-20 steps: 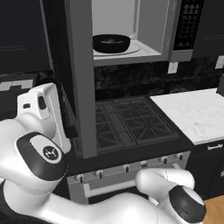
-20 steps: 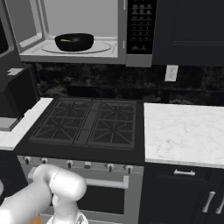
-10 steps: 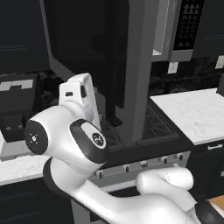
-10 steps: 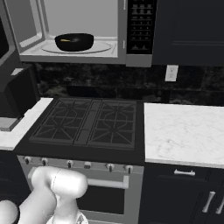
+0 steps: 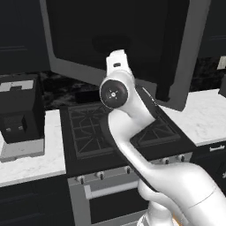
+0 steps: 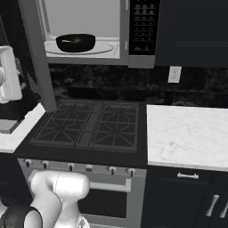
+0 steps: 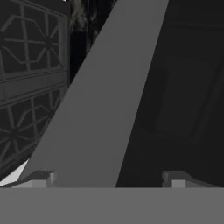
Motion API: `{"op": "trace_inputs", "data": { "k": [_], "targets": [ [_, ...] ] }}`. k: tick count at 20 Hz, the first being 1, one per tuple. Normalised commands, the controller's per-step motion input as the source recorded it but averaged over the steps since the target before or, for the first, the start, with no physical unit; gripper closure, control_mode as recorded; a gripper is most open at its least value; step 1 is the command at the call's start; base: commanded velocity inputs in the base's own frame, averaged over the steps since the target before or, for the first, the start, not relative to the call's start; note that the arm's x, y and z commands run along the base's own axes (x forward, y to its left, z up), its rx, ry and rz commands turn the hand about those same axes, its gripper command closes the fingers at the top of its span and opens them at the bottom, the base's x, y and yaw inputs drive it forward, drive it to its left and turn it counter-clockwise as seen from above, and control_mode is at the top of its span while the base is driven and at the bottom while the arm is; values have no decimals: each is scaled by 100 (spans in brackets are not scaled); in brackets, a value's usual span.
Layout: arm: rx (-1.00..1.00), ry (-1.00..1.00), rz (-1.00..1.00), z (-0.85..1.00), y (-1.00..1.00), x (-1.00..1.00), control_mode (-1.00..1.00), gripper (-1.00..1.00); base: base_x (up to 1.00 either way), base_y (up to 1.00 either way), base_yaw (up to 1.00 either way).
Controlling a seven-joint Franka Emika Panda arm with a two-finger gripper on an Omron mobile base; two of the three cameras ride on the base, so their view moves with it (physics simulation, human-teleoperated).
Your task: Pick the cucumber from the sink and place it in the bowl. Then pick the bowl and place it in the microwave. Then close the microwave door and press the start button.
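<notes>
Grey-framed, dark-glass microwave door (image 7: 100, 113) stands directly ahead of the released end effector (image 7: 107, 177), its frame edge between the spread fingertips.

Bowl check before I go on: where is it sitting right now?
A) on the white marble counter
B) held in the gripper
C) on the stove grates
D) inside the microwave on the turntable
D: in the right base view the bowl rests on the round turntable inside the open microwave.
</notes>
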Motion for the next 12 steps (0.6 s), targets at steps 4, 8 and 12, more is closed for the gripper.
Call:
{"op": "trace_inputs", "data": {
  "k": [4, 8, 12],
  "targets": [
    [7, 16, 22, -4, -57, 100, -100, -100, 0, 0, 0],
    [7, 15, 26, -2, -42, 100, -100, -100, 0, 0, 0],
    [10, 13, 29, 0, -34, 100, -100, -100, 0, 0, 0]
  ]
}}
